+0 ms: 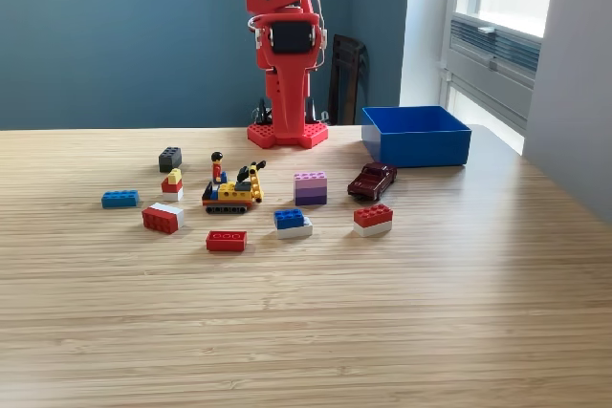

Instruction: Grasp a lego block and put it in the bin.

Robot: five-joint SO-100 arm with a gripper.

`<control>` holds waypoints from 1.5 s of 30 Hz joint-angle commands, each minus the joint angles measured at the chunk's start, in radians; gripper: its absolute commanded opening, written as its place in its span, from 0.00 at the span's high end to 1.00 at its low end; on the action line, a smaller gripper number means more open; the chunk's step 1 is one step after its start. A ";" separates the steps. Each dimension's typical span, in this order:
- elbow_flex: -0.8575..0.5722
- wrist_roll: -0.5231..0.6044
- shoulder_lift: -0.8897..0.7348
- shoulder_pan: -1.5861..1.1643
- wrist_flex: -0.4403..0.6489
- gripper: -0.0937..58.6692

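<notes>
Here the red arm (285, 45) stands folded upright on its base at the far edge of the wooden table (402, 312), its hand (290, 117) pointing down above the base; whether the hand is open or closed cannot be told. The blue bin (416, 136) sits on the exterior view's right, just behind a dark red toy car (372, 181). Lego blocks lie scattered mid-table: a purple block (310, 188), a blue-and-white block (292, 224), a red-and-white block (372, 220), a red block (226, 241). No writing is readable
</notes>
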 commanded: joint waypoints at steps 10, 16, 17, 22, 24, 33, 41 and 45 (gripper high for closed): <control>-0.041 -0.014 -0.086 0.005 -0.110 0.70; -0.075 -0.040 -0.215 0.011 -0.110 0.69; -0.084 -0.043 -0.232 0.011 -0.110 0.68; -0.143 -0.066 -0.301 0.026 -0.110 0.66; -0.167 -0.077 -0.325 0.035 -0.110 0.64; -0.238 -0.092 -0.448 0.046 -0.110 0.61; -0.299 -0.101 -0.543 0.044 -0.110 0.59; -0.347 -0.089 -0.606 0.044 -0.107 0.58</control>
